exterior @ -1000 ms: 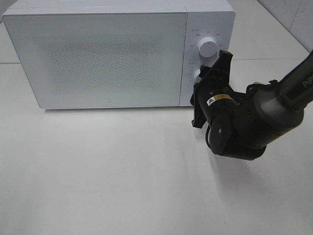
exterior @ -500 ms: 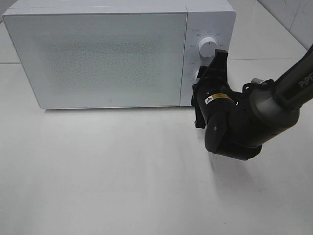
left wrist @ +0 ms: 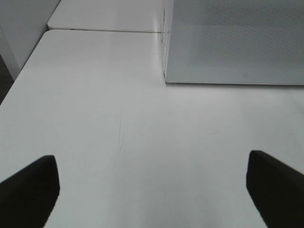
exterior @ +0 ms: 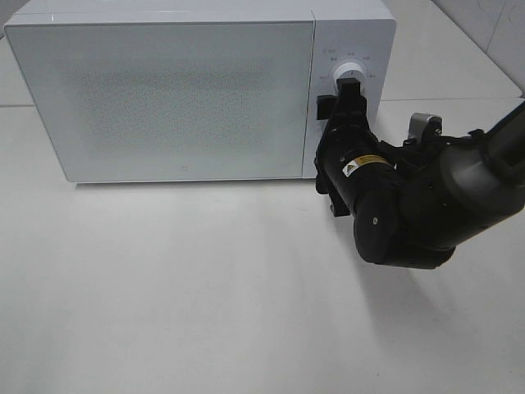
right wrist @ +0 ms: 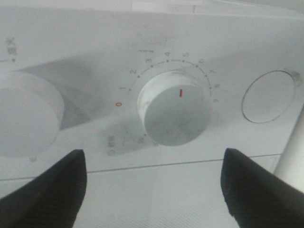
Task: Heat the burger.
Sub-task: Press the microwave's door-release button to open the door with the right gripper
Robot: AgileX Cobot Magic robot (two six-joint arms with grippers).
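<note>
The burger is not in view. The white microwave point(exterior: 172, 98) stands at the back of the table with its frosted door shut. My right gripper point(exterior: 341, 105) is up against the control panel and covers the lower knob in the high view. In the right wrist view the gripper point(right wrist: 152, 190) is open, with its fingertips point(right wrist: 47, 190) on either side of the timer knob point(right wrist: 175, 114), which has a red mark and a numbered scale. My left gripper point(left wrist: 152, 190) is open and empty over the bare table, and is out of the high view.
The upper knob point(exterior: 350, 72) shows above my right gripper and also in the right wrist view point(right wrist: 23, 118). A round button point(right wrist: 268, 97) sits beside the timer knob. The microwave's corner point(left wrist: 232, 42) lies ahead of my left gripper on the white table point(exterior: 205, 287).
My right gripper has turned from a tilted pose and moved up and in toward the control panel, now squarely in front of the lower knob. The microwave door stays shut.
</note>
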